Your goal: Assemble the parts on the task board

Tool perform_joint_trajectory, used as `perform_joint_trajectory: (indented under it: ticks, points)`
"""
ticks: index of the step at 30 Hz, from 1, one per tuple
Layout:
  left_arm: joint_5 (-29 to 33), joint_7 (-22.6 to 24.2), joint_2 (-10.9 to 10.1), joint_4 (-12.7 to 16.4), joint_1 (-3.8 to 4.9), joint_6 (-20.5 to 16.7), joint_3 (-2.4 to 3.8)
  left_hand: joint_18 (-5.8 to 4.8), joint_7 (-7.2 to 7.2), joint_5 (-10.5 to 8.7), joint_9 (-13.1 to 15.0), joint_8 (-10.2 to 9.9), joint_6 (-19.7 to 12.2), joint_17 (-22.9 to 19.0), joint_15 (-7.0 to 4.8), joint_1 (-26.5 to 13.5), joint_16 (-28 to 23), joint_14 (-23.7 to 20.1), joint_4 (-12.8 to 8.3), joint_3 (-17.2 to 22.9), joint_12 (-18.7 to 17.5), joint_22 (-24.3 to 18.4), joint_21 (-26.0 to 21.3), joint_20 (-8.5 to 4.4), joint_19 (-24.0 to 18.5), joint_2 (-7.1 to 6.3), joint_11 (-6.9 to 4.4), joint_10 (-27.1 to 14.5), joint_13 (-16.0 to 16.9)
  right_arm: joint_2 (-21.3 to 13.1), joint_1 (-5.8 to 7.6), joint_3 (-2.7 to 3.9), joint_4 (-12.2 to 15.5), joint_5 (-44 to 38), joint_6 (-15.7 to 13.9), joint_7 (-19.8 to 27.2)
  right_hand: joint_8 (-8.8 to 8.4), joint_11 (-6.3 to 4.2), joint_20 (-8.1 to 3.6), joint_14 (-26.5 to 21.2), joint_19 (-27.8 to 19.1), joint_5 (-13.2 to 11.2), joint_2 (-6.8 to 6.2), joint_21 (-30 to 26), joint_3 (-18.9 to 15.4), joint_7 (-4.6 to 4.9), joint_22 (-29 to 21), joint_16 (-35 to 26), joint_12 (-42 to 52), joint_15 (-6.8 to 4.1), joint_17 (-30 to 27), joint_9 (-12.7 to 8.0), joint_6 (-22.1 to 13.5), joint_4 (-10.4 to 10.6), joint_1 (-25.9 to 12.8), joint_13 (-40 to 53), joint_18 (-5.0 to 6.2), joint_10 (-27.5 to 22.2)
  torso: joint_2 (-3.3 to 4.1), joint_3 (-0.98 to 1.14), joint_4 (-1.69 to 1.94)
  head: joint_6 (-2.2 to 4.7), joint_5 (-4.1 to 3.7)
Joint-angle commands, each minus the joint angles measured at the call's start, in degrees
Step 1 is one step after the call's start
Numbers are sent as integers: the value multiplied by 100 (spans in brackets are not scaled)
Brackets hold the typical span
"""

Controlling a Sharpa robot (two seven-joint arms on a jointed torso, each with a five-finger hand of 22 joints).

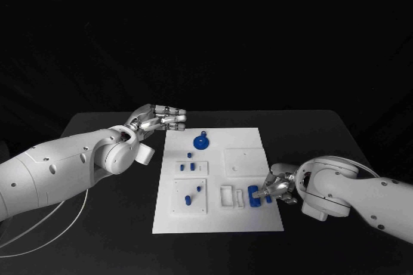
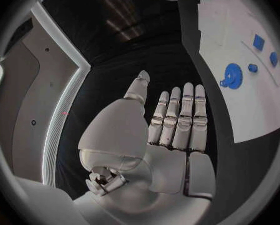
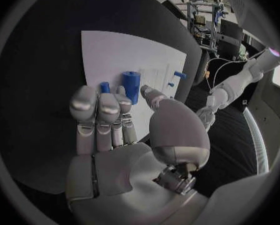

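The head camera looks steeply down on the task board [image 1: 219,179] at frame centre. Both wrist cameras sit close behind their palms, sharing that board [image 2: 239,60] [image 3: 115,55].

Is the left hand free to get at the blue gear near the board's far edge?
Probably yes. The left hand hovers open off the task board's far left corner, with nothing between it and the blue gear.

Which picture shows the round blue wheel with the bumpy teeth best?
The left wrist view. There the blue gear lies on the task board near enough that the teeth round its rim show. In the head view the gear is a small blue disc, its teeth too small to tell. I can't pick it out in the right wrist view.
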Motion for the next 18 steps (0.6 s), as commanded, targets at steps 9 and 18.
perform_joint_trajectory:
  ticks: [9, 18]
  points:
    - [-13, 63, 18, 21, -4, 29, 2, -15, 22, -7, 5, 39, -8, -1, 6, 8, -13, -33, 68, -26, -18, -19, 42, 15, -28, -52, 27, -28, 3, 231, -5, -138, -165, -339, 76, -227, -20, -4, 30, 24, 290, -62, -38, 31, 5, -7, 637, 19, 1, 3, 30, -37, -21, 87, -49, 47, -43, 38, 3, -2, -5, -6, 34]
    - [-3, 16, 33, 16, -8, 88, 1, -10, 38, -25, 5, 34, -17, -1, 11, -1, -13, -43, 100, -33, -18, -36, 52, 20, -30, -49, 40, -50, 3, 521, -7, -222, -299, -518, -194, -217, -19, -1, 33, 27, 290, -233, -95, 38, 9, -7, 636, 1, -11, 5, 29, -46, -25, 159, -81, 58, -38, 37, 4, -11, 0, 6, 30]
